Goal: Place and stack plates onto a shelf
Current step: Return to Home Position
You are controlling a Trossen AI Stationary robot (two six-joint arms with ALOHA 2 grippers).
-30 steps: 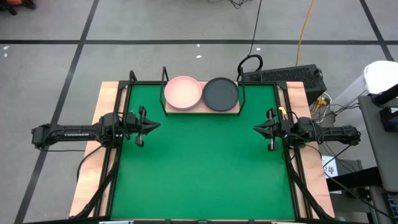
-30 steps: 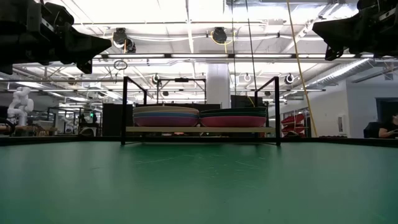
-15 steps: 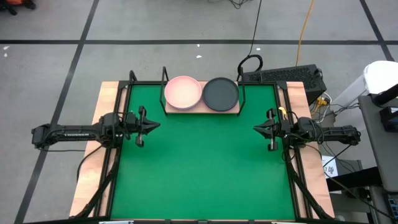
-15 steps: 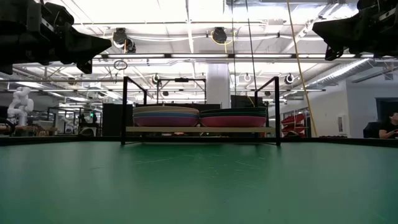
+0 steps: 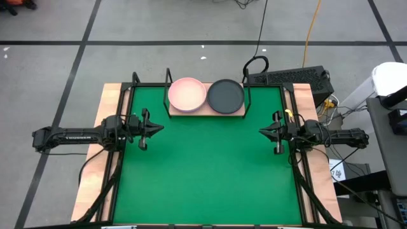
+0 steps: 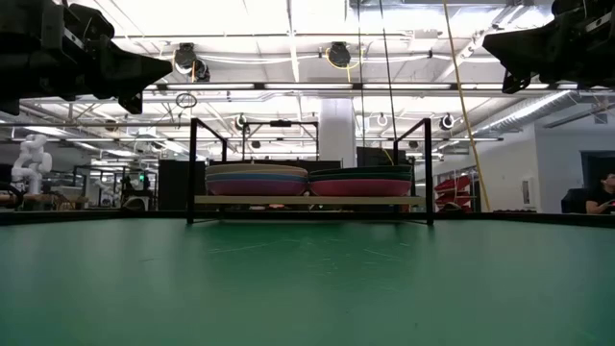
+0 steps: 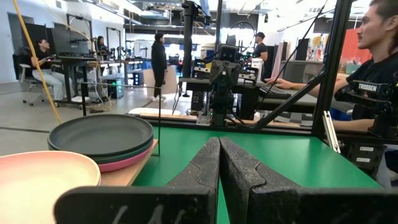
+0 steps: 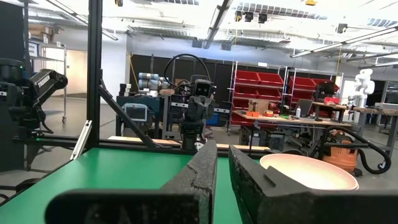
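Two stacks of plates rest side by side on the wooden shelf (image 5: 240, 113) at the mat's far edge. The left stack (image 5: 187, 94) has a light pink plate on top; the right stack (image 5: 226, 95) has a dark grey one. In the low view the left stack (image 6: 256, 180) shows blue, purple and magenta rims, and the right stack (image 6: 360, 182) shows teal over magenta. My left gripper (image 5: 159, 128) hovers shut over the mat's left side, pointing right. My right gripper (image 5: 261, 131) hovers shut over the right side, pointing left. Both hang high above the mat, apart from the shelf (image 6: 307, 200).
The green mat (image 5: 210, 172) lies between the two arms. Black rod posts (image 6: 192, 168) rise at the shelf's ends. A bulky black box and cables sit beyond the far right corner. A person (image 7: 373, 56) sits beside the table's right side; others stand farther off.
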